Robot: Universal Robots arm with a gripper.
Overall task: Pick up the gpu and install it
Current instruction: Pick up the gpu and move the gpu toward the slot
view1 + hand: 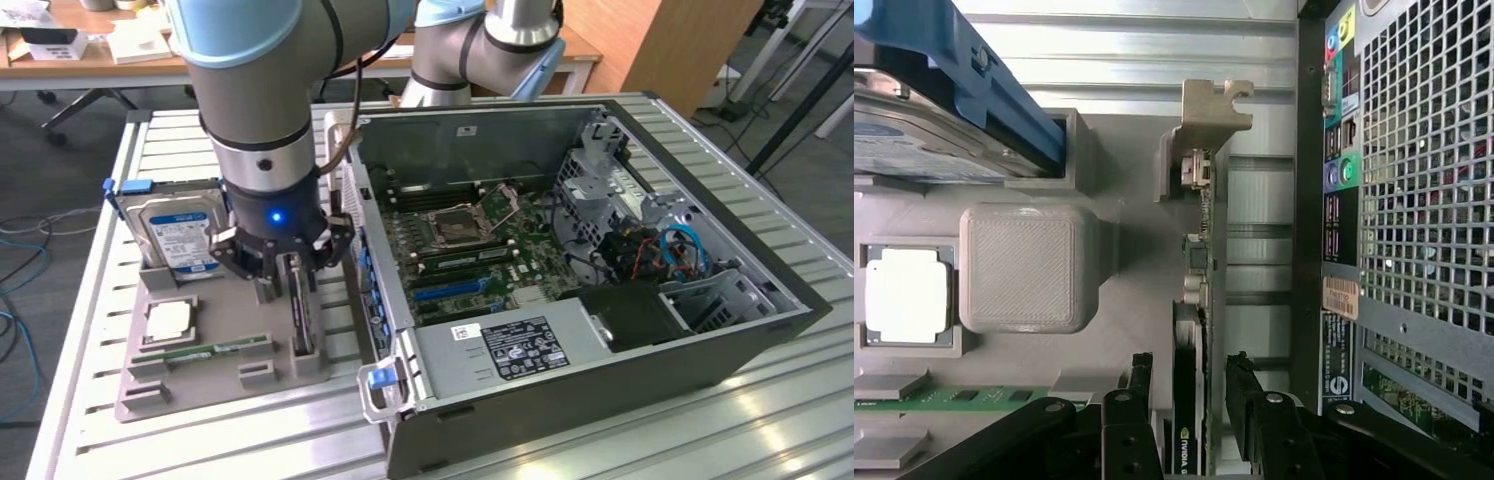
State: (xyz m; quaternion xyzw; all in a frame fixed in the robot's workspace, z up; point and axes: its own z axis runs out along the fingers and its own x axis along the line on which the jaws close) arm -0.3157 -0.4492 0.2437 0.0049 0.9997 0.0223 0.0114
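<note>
The gpu (302, 318) stands on its long edge in a slot of the grey tray (214, 385), just beside the computer case. In the wrist view the gpu (1199, 290) shows its dark face, green board edge and silvery end bracket (1206, 115). My gripper (296, 272) is lowered over the middle part of the card. Its black fingers (1140, 400) straddle the card, one on each side with a small gap to it, so the gripper (1190, 368) is open and holds nothing.
The tray (1124, 320) also holds a blue-labelled hard drive (180, 232), a square processor (170, 320) and a green memory stick (207, 352). The open computer case (747, 330) with its motherboard (467, 230) lies at the exterior view's right, its back panel (1424, 200) close beside the card.
</note>
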